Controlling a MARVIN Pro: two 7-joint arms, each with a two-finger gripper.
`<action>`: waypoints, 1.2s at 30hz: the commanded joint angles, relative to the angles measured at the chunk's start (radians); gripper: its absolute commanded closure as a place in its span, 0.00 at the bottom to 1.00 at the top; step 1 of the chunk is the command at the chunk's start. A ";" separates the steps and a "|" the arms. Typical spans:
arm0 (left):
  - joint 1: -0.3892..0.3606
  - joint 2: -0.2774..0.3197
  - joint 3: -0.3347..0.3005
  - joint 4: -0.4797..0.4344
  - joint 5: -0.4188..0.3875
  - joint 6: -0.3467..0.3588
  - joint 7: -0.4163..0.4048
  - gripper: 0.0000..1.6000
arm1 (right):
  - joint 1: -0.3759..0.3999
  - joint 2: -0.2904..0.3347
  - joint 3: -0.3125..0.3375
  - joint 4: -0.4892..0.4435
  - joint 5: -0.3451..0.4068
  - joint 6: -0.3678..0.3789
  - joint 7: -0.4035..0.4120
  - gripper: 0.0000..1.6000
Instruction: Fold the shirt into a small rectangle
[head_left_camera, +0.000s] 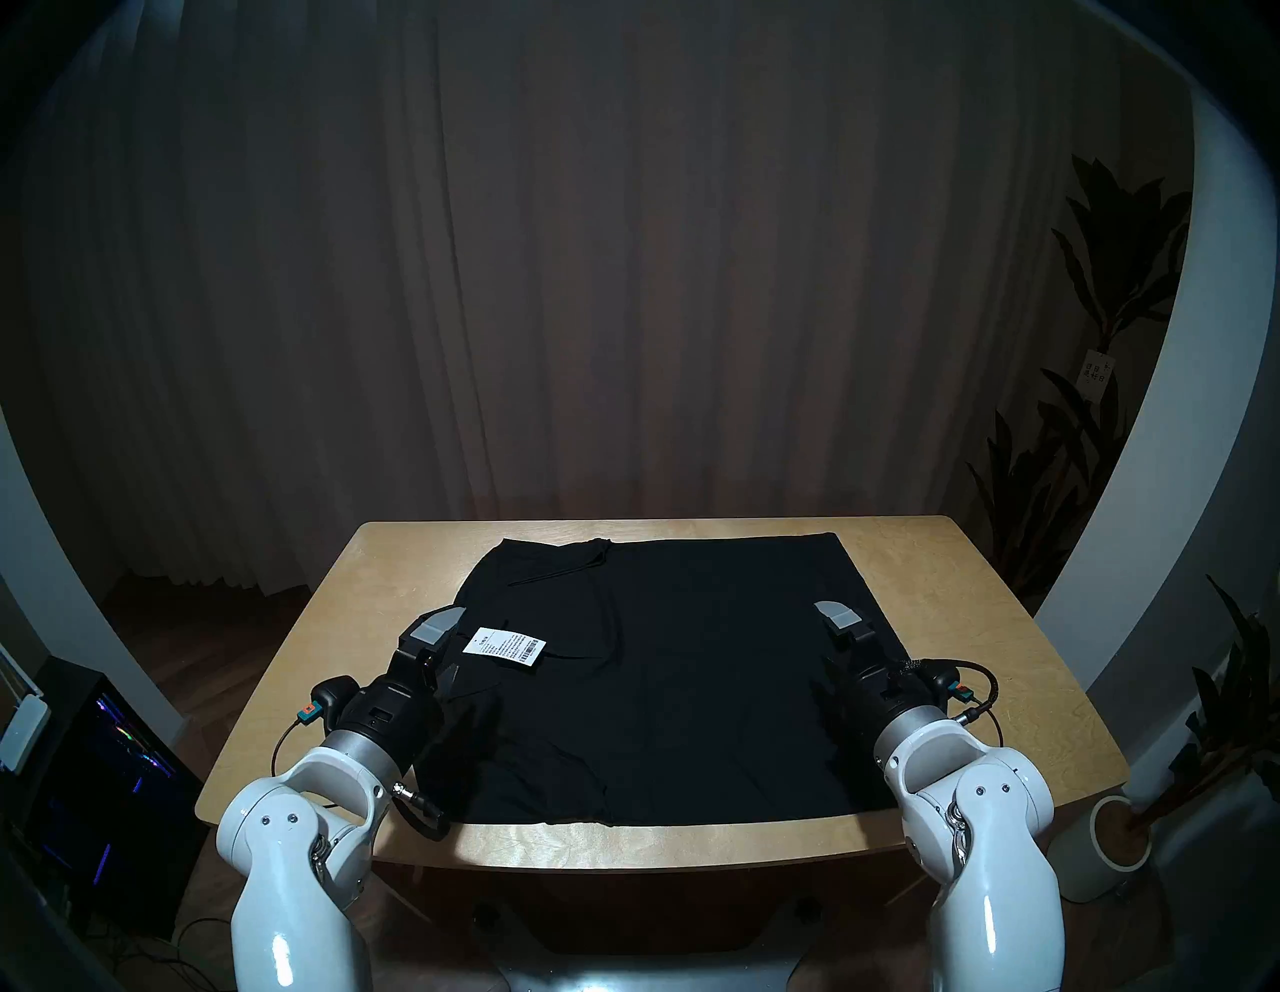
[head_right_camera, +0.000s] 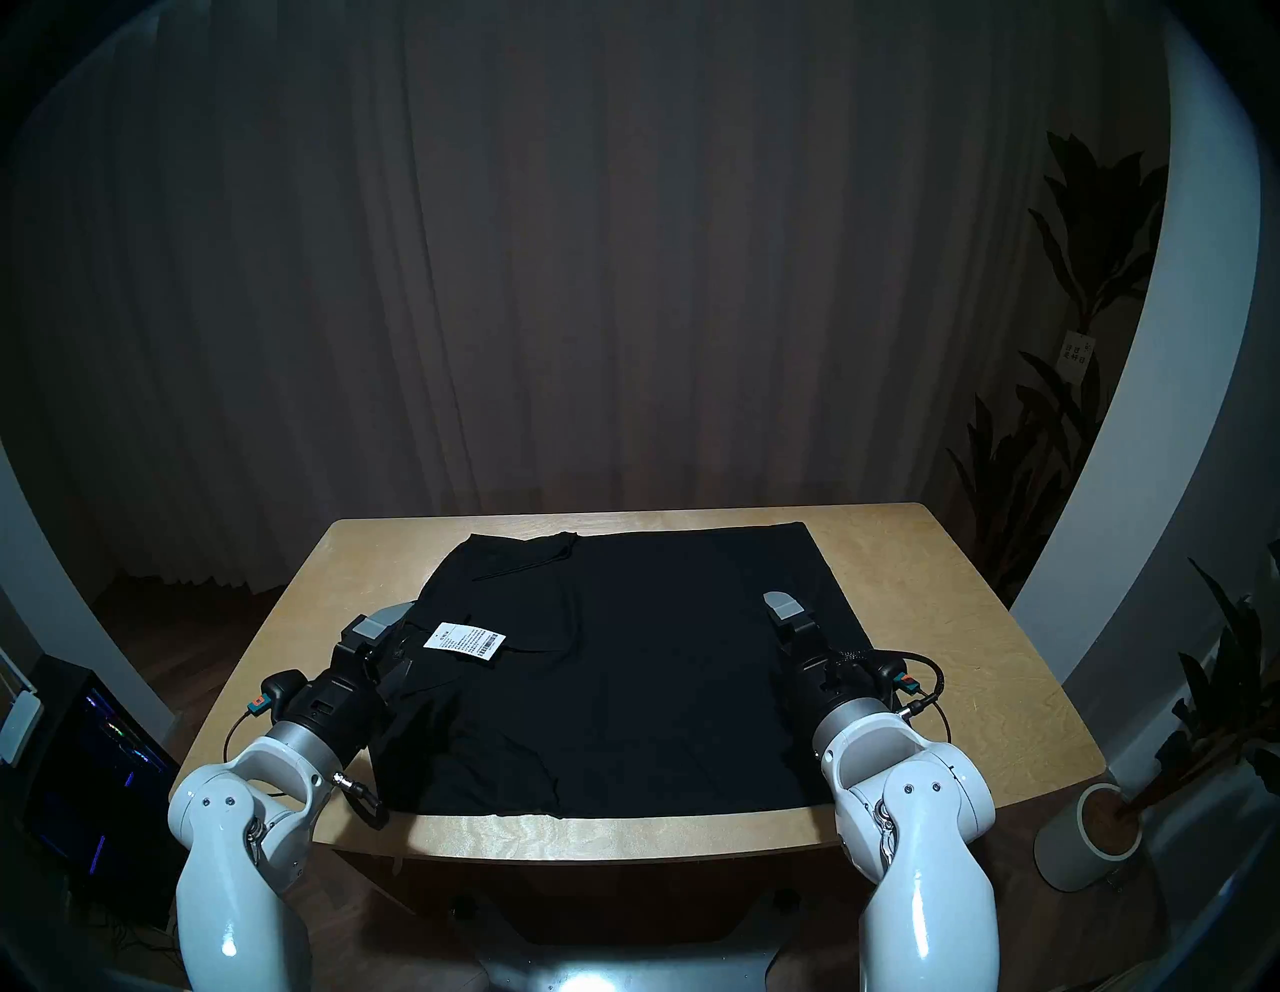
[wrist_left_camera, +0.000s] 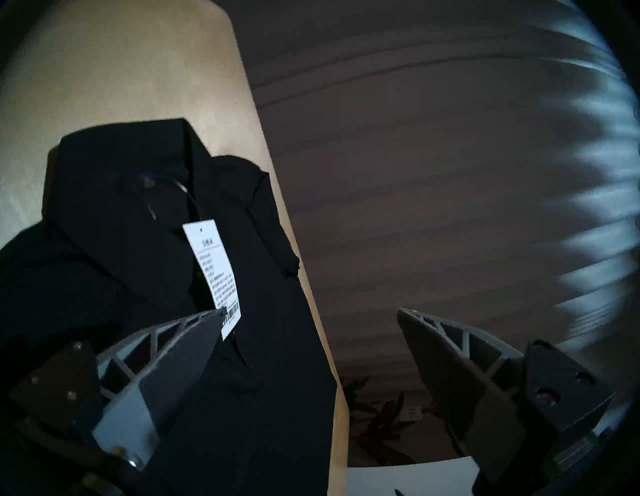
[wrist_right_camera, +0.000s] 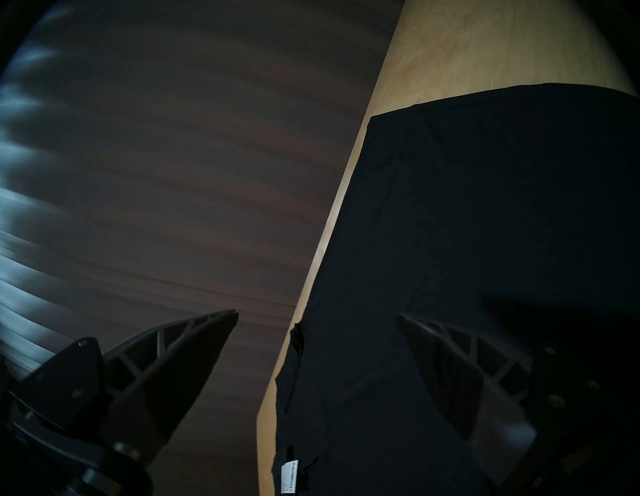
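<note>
Black shirt (head_left_camera: 665, 665) lies spread flat on our desk (head_left_camera: 970, 623), its white tag (head_left_camera: 504, 645) up. Our left gripper (head_left_camera: 443, 641) and right gripper (head_left_camera: 841, 634) hover over its side edges, jaws wide apart, empty.

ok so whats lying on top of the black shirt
A white paper tag with a barcode lies on the shirt, near its left side. Beneath the shirt only the wooden table shows; anything under the fabric is hidden.
</note>
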 joint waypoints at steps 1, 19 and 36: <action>-0.015 0.002 0.002 -0.073 -0.037 0.039 0.097 0.00 | -0.013 0.006 -0.018 -0.068 -0.036 0.006 -0.050 0.00; 0.050 -0.027 -0.006 -0.087 -0.182 0.009 0.184 0.00 | -0.035 -0.057 0.076 -0.108 0.383 0.053 -0.303 0.00; 0.283 -0.067 0.134 -0.179 -0.046 -0.229 0.119 0.00 | 0.019 -0.059 0.133 -0.146 0.475 0.039 -0.451 0.00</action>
